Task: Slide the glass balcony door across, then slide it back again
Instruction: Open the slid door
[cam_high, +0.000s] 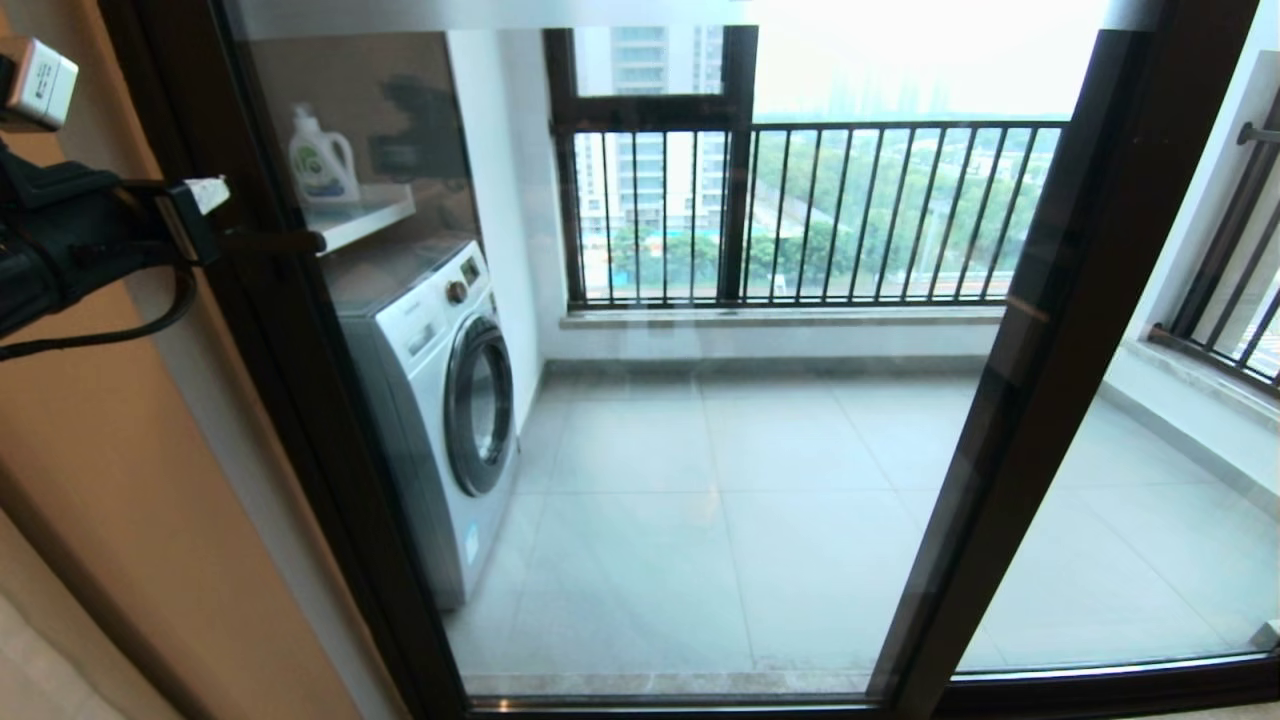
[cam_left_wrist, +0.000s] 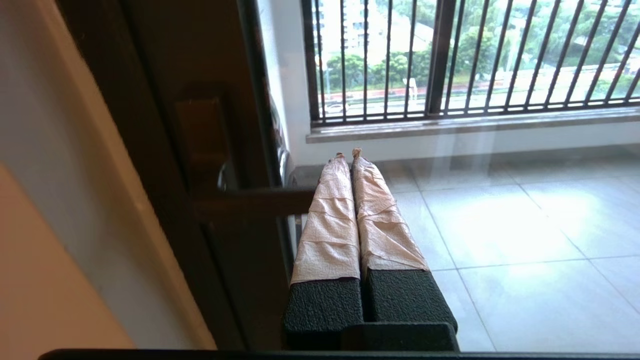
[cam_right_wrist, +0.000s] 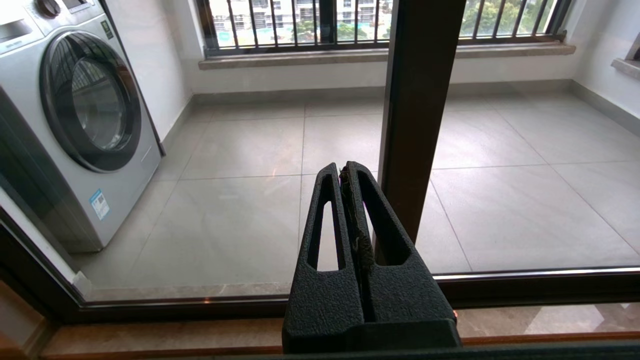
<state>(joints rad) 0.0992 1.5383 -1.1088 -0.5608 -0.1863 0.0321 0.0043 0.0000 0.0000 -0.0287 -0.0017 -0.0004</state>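
Glass balcony door (cam_high: 700, 400) fills frame centre; heavy, stiff, fragile pane, so I push at pull handle (cam_left_wrist: 250, 202), upper left. Left end effector (cam_left_wrist: 348, 156) clenched beside handle; right end effector (cam_right_wrist: 345, 170) clenched, idle.

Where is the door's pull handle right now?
In the head view the handle juts from the door's left upright, level with the shelf above the washing machine. The left gripper, fingers shut, lies against its tip.
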